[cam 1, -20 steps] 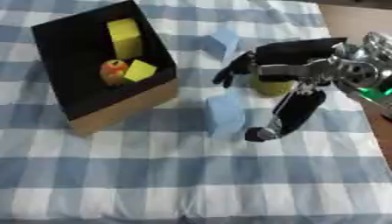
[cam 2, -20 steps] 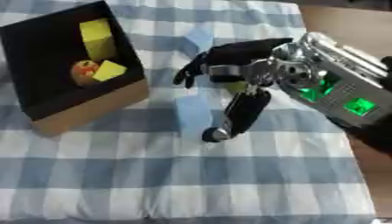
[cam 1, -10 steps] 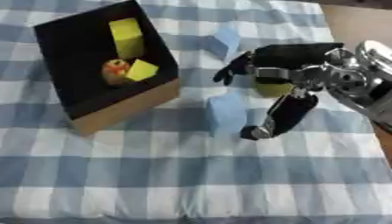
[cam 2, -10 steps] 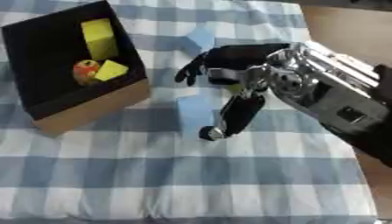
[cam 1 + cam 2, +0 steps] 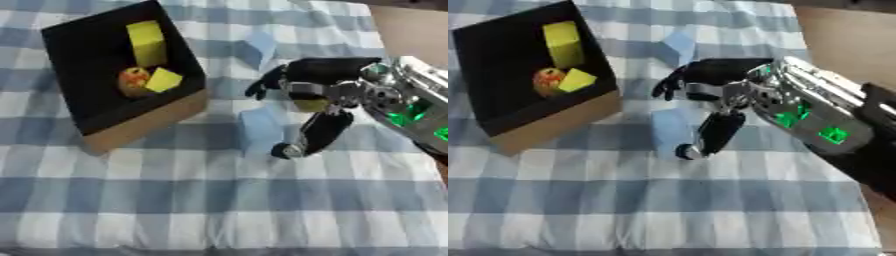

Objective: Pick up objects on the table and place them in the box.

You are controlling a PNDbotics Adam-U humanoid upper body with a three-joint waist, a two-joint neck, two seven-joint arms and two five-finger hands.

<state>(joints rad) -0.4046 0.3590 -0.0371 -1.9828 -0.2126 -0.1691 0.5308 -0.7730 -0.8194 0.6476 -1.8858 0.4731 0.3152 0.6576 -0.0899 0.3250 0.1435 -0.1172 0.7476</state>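
Observation:
A black box (image 5: pixel 83 107) with a cardboard outer wall stands at the left. It holds a tall yellow block (image 5: pixel 146 42), a red-orange fruit (image 5: pixel 132 80) and a small yellow wedge (image 5: pixel 164 79). My right hand (image 5: pixel 322 75) comes in from the right and hovers open, fingers stretched left, thumb hanging down. A yellow object (image 5: pixel 311 105) shows partly under its palm, the rest hidden. A light blue block (image 5: pixel 261 128) lies just left of the thumb tip. Another light blue block (image 5: pixel 256 46) sits farther back.
A blue and white checked cloth (image 5: pixel 175 200) covers the table. A bare brown strip of tabletop (image 5: pixel 842 45) runs along the right side. My forearm with green lights (image 5: pixel 815 120) crosses the right part of the cloth.
My right hand has edged slightly to the left, its thumb tip now closer to the near blue block. The blocks and the box have not moved.

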